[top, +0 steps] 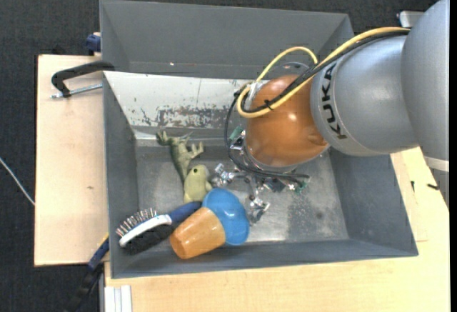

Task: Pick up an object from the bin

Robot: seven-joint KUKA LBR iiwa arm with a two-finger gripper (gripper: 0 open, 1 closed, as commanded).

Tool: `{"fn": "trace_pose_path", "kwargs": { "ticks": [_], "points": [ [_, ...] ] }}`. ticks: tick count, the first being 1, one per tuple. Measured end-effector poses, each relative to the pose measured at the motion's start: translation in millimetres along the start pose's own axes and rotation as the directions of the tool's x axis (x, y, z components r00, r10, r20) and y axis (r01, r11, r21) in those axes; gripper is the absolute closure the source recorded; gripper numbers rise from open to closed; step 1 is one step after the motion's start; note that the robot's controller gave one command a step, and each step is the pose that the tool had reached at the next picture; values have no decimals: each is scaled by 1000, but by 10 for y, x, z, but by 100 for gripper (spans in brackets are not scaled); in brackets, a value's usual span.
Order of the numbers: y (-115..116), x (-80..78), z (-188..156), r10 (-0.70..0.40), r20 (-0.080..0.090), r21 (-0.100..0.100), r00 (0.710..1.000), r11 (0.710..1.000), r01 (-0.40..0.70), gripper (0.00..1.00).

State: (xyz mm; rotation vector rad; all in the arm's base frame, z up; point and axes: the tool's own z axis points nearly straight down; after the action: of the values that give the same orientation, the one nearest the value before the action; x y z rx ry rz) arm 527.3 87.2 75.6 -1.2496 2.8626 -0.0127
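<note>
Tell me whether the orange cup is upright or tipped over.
Tipped over. The orange cup lies on its side on the floor of the bin, one end against the blue piece, beside the brush.

arm [385, 96] cut off by the right edge, orange cover [282, 125] blocking the middle of the bin [214, 32] floor, gripper [246, 193] mostly tucked under it, its shiny parts too small to make out, brush [143, 226] handle vanishing behind the cone [200, 233]
</note>
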Motion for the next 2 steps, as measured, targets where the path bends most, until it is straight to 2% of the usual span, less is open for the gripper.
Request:
{"fn": "trace_pose_path", "kwargs": {
  "ticks": [1,2],
  "points": [
    [464,-152,2,-376,4,-4,927,927,376,0],
    [604,-440,-638,-733,7,-11,680,680,733,0]
  ]
}}
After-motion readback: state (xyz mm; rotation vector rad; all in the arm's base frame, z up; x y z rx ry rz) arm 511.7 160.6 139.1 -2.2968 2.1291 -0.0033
